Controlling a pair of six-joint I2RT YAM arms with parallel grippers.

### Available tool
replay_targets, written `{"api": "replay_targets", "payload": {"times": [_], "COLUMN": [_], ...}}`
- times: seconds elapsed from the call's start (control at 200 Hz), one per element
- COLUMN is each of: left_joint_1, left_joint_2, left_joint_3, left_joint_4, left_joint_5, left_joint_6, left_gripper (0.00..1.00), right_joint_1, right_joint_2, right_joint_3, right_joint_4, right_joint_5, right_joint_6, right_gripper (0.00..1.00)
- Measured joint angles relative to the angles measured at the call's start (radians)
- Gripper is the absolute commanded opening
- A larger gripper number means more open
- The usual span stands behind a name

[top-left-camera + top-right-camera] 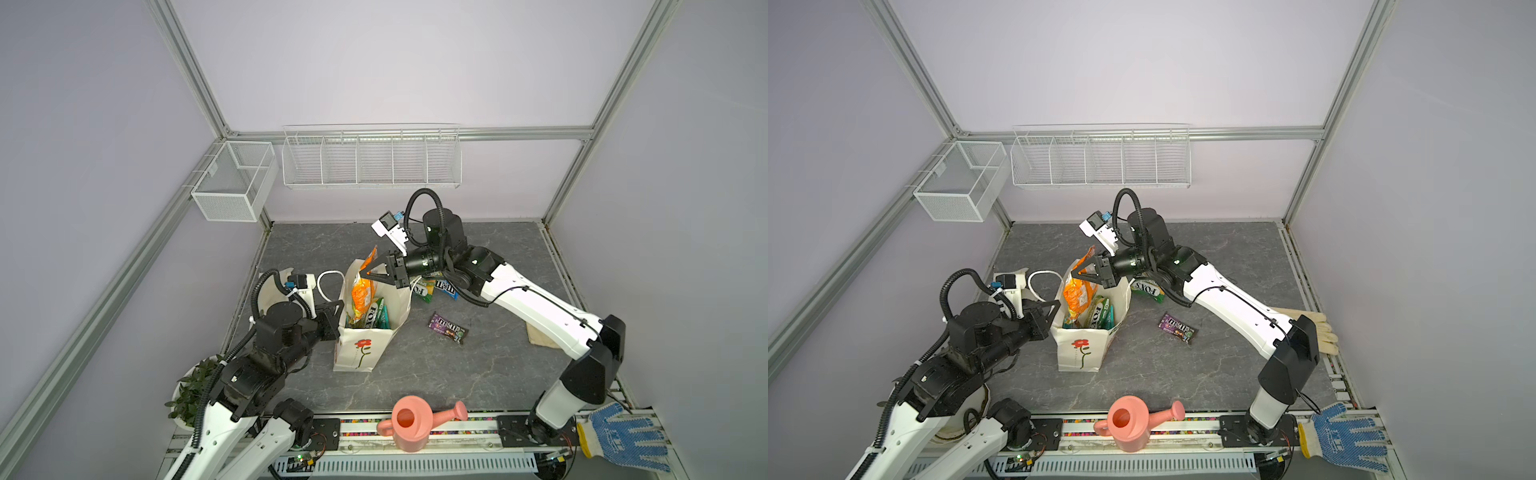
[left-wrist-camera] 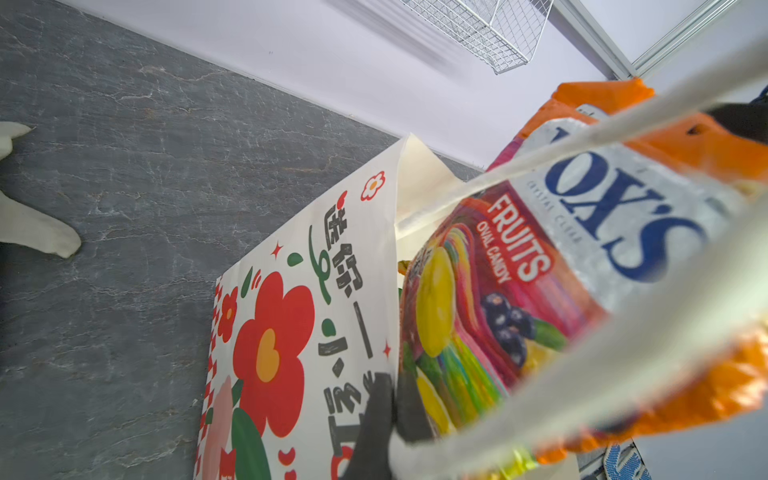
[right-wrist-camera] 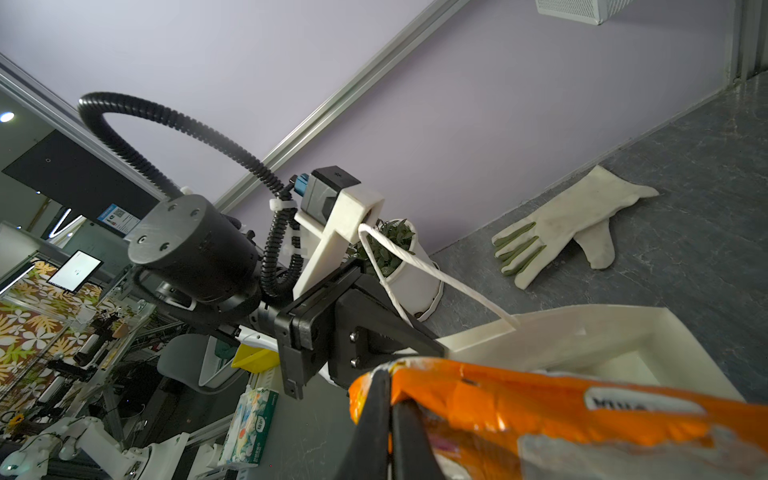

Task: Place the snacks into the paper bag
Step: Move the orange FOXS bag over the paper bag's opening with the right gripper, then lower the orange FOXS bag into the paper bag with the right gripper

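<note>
The paper bag (image 1: 360,351) (image 1: 1079,351) stands upright and open mid-table, with a red flower on its front. My left gripper (image 1: 337,312) (image 2: 394,387) is shut on the bag's left rim, one finger outside the wall and one inside. My right gripper (image 1: 365,272) (image 1: 1075,274) (image 3: 391,398) is shut on the top corner of the orange FOX'S packet (image 1: 360,296) (image 2: 540,257) (image 3: 540,407). The packet's lower part sits in the bag's mouth. A green FOX'S bag (image 1: 374,312) and teal packs (image 1: 384,321) lie inside. On the table right of the bag are a green FOX'S bag (image 1: 1147,289), a blue M&M's pack (image 1: 446,289) and a purple M&M's pack (image 1: 448,328).
A pink watering can (image 1: 409,424) stands at the front edge. A potted plant (image 1: 193,386) sits front left under my left arm. A blue-dotted glove (image 1: 623,438) lies front right, a beige glove (image 1: 1318,328) under my right arm. Wire baskets (image 1: 370,162) hang on the back wall.
</note>
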Motion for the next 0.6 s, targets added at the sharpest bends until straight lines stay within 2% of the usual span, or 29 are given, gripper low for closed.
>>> {"api": "replay_targets", "payload": {"times": [0.6], "left_joint_1": [0.000], "left_joint_2": [-0.005], "left_joint_3": [-0.005], "left_joint_4": [0.000], "left_joint_5": [0.005], "left_joint_6": [0.000], "left_gripper": [0.00], "right_joint_1": [-0.002], "right_joint_2": [-0.031], "right_joint_3": [-0.090], "right_joint_4": [0.010], "right_joint_5": [0.008], "right_joint_6": [-0.002], "right_gripper": [0.07]}}
